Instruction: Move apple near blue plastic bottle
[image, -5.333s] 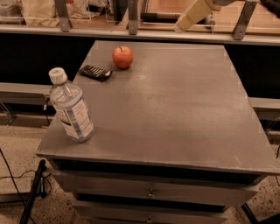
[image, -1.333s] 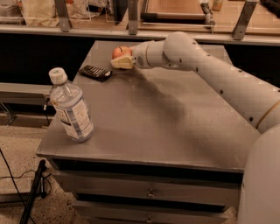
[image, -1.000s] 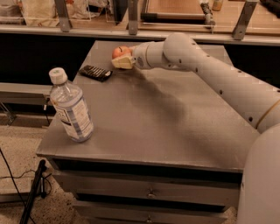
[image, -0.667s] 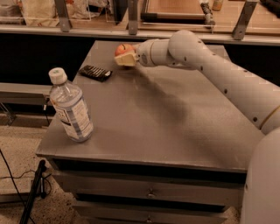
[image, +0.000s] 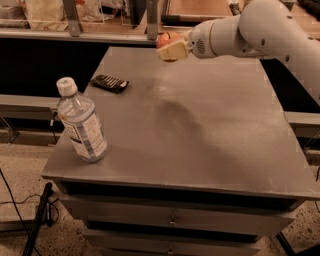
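The red-orange apple (image: 167, 38) is held in my gripper (image: 170, 47), lifted above the far part of the grey table (image: 200, 125). The cream-coloured fingers (image: 172, 50) are closed around the apple and hide most of it. The clear plastic bottle with a white cap and blue-and-white label (image: 81, 121) stands upright near the table's front left corner, well away from the gripper. My white arm (image: 250, 30) reaches in from the upper right.
A flat black ridged remote-like thing (image: 109, 83) lies on the table's left side, between the bottle and the gripper. Drawers (image: 172, 220) sit below the tabletop. A railing and shelves run along the back.
My gripper closed on the apple where it sat at the table's far left, then lifted it up and to the right. The bottle and the black thing have not moved.
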